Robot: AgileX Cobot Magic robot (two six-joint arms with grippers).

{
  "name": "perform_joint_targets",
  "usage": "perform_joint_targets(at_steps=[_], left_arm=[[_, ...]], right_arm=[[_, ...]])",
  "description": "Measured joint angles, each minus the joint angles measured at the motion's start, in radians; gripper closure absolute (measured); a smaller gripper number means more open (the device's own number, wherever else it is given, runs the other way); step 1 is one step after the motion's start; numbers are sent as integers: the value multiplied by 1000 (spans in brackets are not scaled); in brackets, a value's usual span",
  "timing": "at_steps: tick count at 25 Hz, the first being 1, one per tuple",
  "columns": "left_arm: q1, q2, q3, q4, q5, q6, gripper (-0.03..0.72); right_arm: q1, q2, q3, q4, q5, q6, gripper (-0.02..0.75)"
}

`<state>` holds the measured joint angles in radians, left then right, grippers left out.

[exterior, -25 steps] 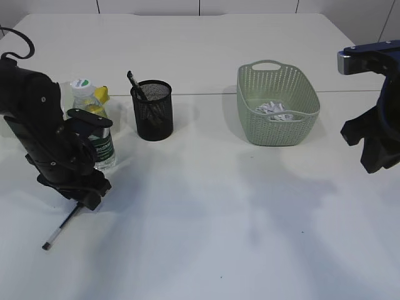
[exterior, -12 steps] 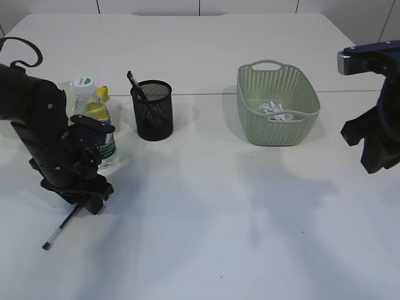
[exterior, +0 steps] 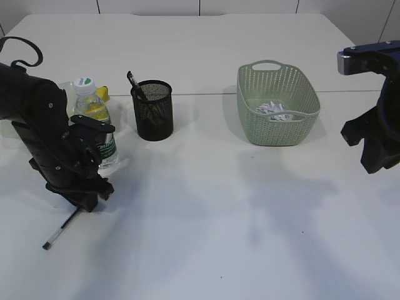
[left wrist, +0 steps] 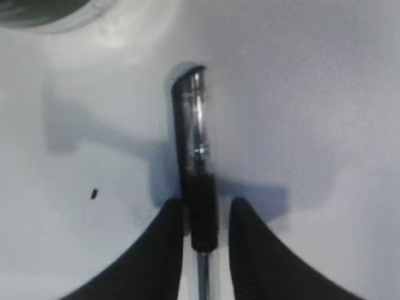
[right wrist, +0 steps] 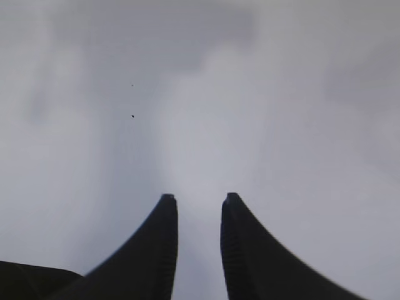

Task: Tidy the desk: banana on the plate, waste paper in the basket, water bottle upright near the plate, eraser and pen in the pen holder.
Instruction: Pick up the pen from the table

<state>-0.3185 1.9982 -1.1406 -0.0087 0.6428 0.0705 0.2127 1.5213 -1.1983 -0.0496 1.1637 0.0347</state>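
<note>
Exterior view: the left gripper point(exterior: 87, 199) is lowered onto a pen point(exterior: 60, 229) lying on the table point(exterior: 206, 219), at about 7 o'clock from the pen holder point(exterior: 152, 110). Left wrist view: its fingers point(left wrist: 164, 240) are closing around the pen's point(left wrist: 196, 181) dark grip. Right wrist view: the right gripper point(right wrist: 199, 215) hangs over bare table, jaws narrowly parted, holding nothing.

Black-gripped pen point(left wrist: 197, 181) lies flat — table-level, between jaws.

pens: 2 (table point(exterior: 60, 230), holder point(exterior: 136, 85)) | bottle point(exterior: 95, 122): 1 | pen holder point(exterior: 153, 110): 1 | basket point(exterior: 277, 104): 1 | grippers: 2 (left point(left wrist: 200, 215), right point(right wrist: 199, 215))
</note>
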Motion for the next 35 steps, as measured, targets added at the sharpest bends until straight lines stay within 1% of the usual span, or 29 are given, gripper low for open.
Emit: perform_joint_targets(at_steps=[3,4,5,12,17,22,26,31,33,35], left_arm=[[0,0,-2,-9,2,0,595],[0,0,-1,-11,2,0,627],[0,0,-2,-13,5,0,638],[0,0,-2,-18,26,0,642],[0,-12,-3,-57,49,-2,642],[-2,-100,1,-88,51,-2,642],[-29,-195,1,-88,44,-2,642],[-84,-287,1,-88,-26,7,642],[-101,-302,1,-91,-83,7,642],[-105,-307,1,-116,-165,9,642]], right_arm=[[0,0,0,0,1,0,555],[0,0,0,0,1,0,555],[0,0,0,0,1,0,555],[0,0,0,0,1,0,555],[0,0,0,0,1,0,555],[0,0,0,0,1,0,555],[0,0,0,0,1,0,555],[0,0,0,0,1,0,555],[0,0,0,0,1,0,555],[0,0,0,0,3,0,555]])
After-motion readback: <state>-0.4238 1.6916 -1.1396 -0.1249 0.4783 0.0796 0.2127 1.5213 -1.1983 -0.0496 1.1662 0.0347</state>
